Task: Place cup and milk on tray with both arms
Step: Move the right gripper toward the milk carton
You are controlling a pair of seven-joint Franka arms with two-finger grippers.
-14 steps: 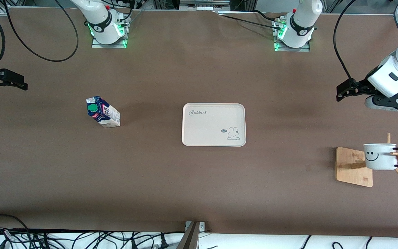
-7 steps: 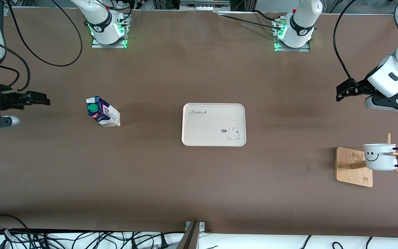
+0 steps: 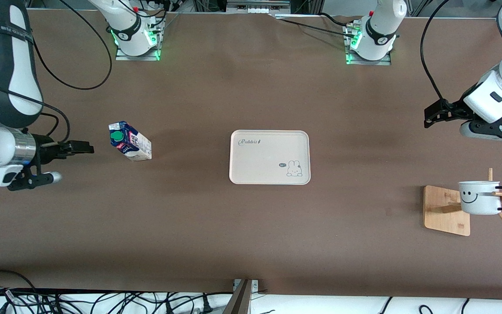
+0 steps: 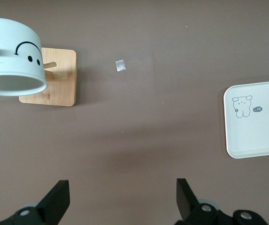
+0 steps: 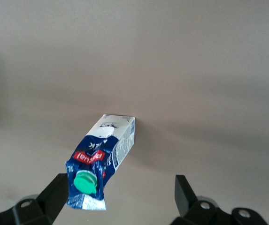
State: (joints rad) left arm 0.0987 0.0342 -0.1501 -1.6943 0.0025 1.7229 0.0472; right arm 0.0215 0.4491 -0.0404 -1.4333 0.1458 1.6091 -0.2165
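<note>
The milk (image 3: 130, 141) stands on the table toward the right arm's end; its green cap also shows in the right wrist view (image 5: 103, 157). My right gripper (image 3: 87, 149) is open and empty still up in the air and short of the milk, not touching it, with the carton's top well beyond the fingers (image 5: 54, 192). The cream tray (image 3: 269, 157) lies at the table's middle and holds nothing. The smiley cup (image 3: 479, 197) hangs on a wooden stand (image 3: 446, 210) at the left arm's end. My left gripper (image 3: 427, 117) is open and empty, up over bare table; the cup (image 4: 12, 56) shows in its wrist view.
The wooden stand (image 4: 49, 77) has pegs sticking out around the cup. A small scrap of tape (image 4: 120, 65) lies on the table between the stand and the tray (image 4: 258, 117). Cables lie along the table's edge nearest the front camera.
My right arm has swung in from the table's end toward the milk, its gripper still high and some way short of the carton. The left arm, milk, cup and tray have not moved.
</note>
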